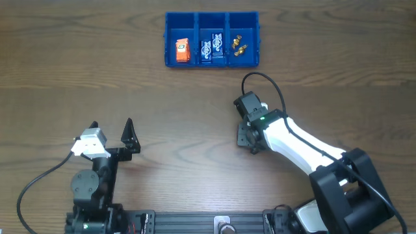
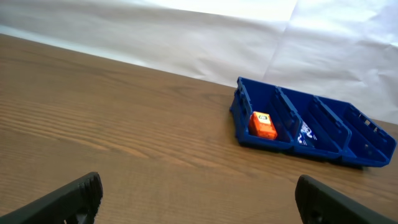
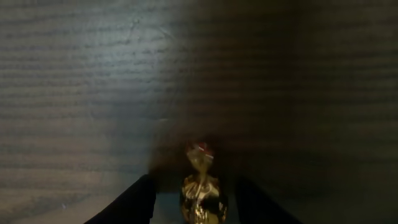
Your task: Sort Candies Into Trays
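The gold candy (image 3: 202, 198) lies on the table (image 1: 78, 71), right of its middle, between the right gripper's (image 1: 249, 138) parted jaws, which stand on either side without touching it. The tray (image 1: 167, 39) sits at the far edge, holding an orange candy (image 1: 182, 51) in the left compartment, blue candies (image 1: 212, 47) in the middle and gold candies (image 1: 238, 45) in the right. The left gripper (image 1: 112, 125) gapes empty near the near-left corner.

Wooden table (image 1: 195, 104) showing a matt, grained finish, blue tray (image 1: 212, 64) looking like smooth glossy plastic, gold candy (image 3: 202, 190) gleaming in crinkled foil, orange candy (image 2: 263, 124) shining in slick wrapper, white paper (image 2: 217, 43) lying creased, matt
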